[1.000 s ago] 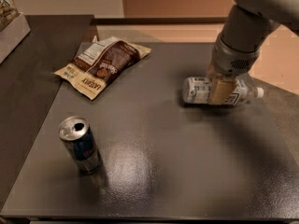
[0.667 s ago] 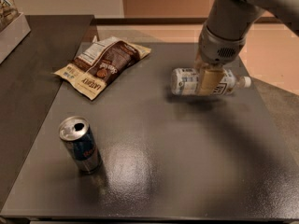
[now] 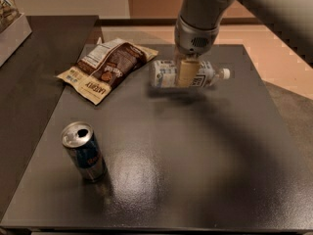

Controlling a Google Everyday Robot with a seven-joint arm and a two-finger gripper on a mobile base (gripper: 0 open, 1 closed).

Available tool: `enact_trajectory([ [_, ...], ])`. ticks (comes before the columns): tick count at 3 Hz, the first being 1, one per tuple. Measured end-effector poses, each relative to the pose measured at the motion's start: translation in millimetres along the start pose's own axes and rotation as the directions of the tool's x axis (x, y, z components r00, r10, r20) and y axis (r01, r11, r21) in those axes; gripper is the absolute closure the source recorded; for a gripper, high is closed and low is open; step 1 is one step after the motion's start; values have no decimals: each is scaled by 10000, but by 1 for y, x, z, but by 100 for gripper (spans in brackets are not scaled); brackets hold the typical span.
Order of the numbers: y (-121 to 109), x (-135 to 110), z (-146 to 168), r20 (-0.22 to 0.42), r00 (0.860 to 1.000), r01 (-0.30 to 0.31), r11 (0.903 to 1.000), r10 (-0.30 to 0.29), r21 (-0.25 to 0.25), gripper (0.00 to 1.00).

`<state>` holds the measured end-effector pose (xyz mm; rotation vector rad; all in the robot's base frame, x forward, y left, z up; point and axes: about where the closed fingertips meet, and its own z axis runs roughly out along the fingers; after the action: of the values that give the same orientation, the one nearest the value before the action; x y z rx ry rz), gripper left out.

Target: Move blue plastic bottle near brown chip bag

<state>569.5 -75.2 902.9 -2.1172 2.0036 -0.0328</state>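
The blue plastic bottle (image 3: 165, 74) lies on its side, white cap pointing right, held just above the dark table (image 3: 195, 170). My gripper (image 3: 187, 72) comes down from the top of the camera view and is shut on the bottle's middle; one tan finger (image 3: 187, 71) crosses its label. The brown chip bag (image 3: 108, 66) lies flat at the table's back left, its white nutrition label facing up. The bottle's left end is a short gap to the right of the bag.
A blue-silver drink can (image 3: 84, 151) stands upright at the front left. A second dark table (image 3: 29, 82) adjoins on the left, with a box (image 3: 10, 23) at its far corner. The floor shows beyond the right edge.
My gripper has carried the bottle leftward across the table, from the right side to just right of the chip bag. The can and the bag have not moved.
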Motion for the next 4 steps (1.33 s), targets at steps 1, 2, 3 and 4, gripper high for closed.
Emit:
enact_trajectory([
  [1,-16,-28,6,108,9999,13,10000,-14,84,100],
  [2,-31,-52,15,133,9999,-2,9999,1,101,82],
  [3,-40,-69,23,74,10000,59,10000,-59,68,59],
  [4,-43,-79,34,17,10000,65,10000,-65,-23,36],
])
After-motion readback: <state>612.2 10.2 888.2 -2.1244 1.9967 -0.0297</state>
